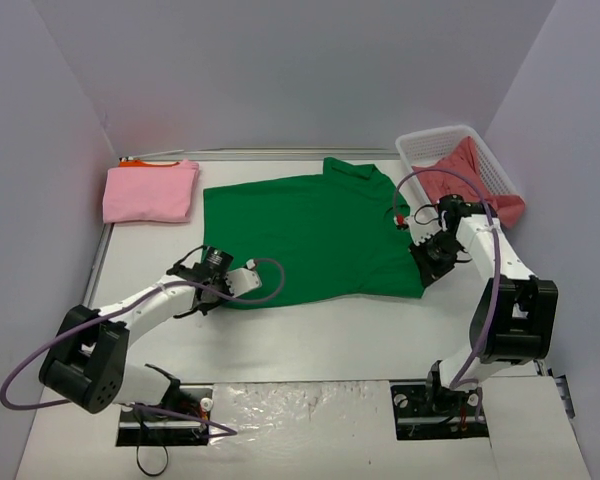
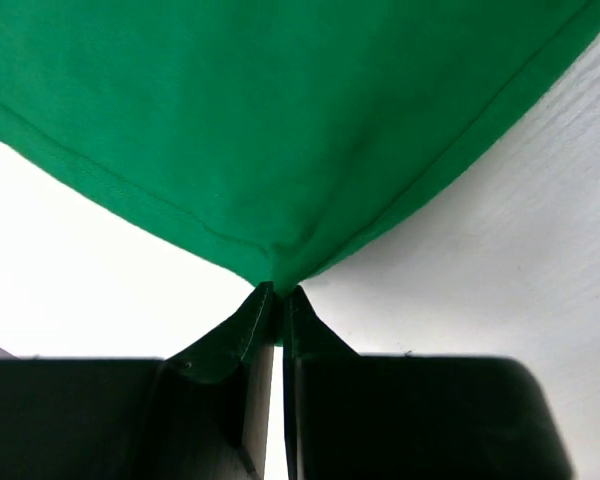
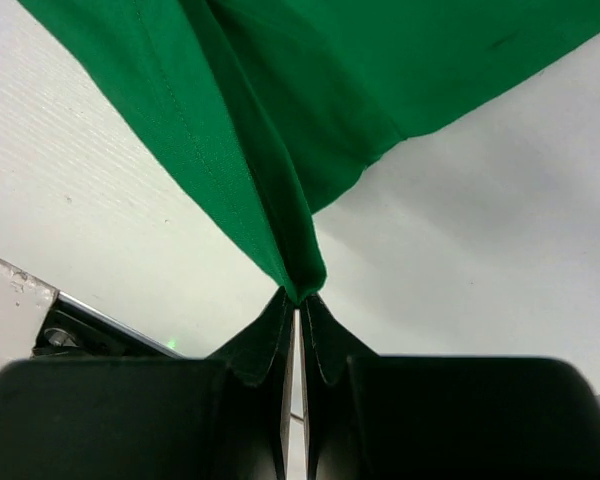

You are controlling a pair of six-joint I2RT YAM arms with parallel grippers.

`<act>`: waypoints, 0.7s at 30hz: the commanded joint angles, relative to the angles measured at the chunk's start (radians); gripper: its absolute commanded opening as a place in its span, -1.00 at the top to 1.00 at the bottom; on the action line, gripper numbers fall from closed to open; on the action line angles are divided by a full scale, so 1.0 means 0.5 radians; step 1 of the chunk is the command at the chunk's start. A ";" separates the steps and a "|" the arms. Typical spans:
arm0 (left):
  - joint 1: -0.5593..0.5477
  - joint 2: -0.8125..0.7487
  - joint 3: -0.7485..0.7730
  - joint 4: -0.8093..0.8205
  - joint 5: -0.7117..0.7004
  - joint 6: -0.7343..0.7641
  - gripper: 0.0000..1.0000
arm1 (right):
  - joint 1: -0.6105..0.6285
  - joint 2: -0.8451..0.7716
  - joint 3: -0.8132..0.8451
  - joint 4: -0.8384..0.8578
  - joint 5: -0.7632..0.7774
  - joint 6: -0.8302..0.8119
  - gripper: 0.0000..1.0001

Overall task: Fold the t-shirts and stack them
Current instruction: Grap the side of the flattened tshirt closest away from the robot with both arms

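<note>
A bright green t-shirt (image 1: 310, 235) lies spread across the middle of the table, collar toward the right. My left gripper (image 1: 217, 290) is shut on its near left hem corner (image 2: 278, 262). My right gripper (image 1: 427, 268) is shut on the near sleeve, where the cloth bunches into a fold. A folded light pink t-shirt (image 1: 150, 192) lies at the back left, with an orange edge (image 1: 138, 162) showing under it. A coral red t-shirt (image 1: 475, 185) hangs out of the basket at the back right.
A white lattice basket (image 1: 442, 140) stands at the back right corner. White walls close in the table on the left, back and right. Both arm bases (image 1: 170, 420) are bolted at the near edge.
</note>
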 commanded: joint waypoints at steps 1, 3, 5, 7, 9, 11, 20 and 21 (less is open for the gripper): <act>-0.007 -0.094 0.136 -0.148 0.045 0.031 0.95 | -0.007 -0.108 0.083 -0.176 0.007 -0.032 1.00; -0.004 -0.103 0.191 -0.191 0.051 0.032 0.95 | -0.007 -0.145 0.120 -0.173 -0.005 -0.022 1.00; -0.004 -0.103 0.231 -0.219 0.063 0.028 0.95 | -0.004 -0.212 0.172 -0.173 -0.054 -0.013 1.00; -0.001 -0.119 0.280 -0.228 0.060 0.013 0.95 | -0.004 -0.258 0.215 -0.173 -0.082 0.002 1.00; 0.006 -0.149 0.304 -0.204 0.033 -0.027 0.95 | -0.004 -0.277 0.282 -0.173 -0.094 0.036 1.00; 0.036 -0.195 0.353 -0.185 0.054 -0.073 0.95 | -0.001 -0.289 0.328 -0.173 -0.097 0.054 1.00; 0.321 -0.190 0.715 -0.332 0.229 -0.195 0.95 | -0.001 -0.102 0.656 -0.158 -0.113 0.106 1.00; 0.346 -0.165 0.737 -0.339 0.235 -0.202 0.95 | -0.001 -0.072 0.684 -0.154 -0.116 0.113 1.00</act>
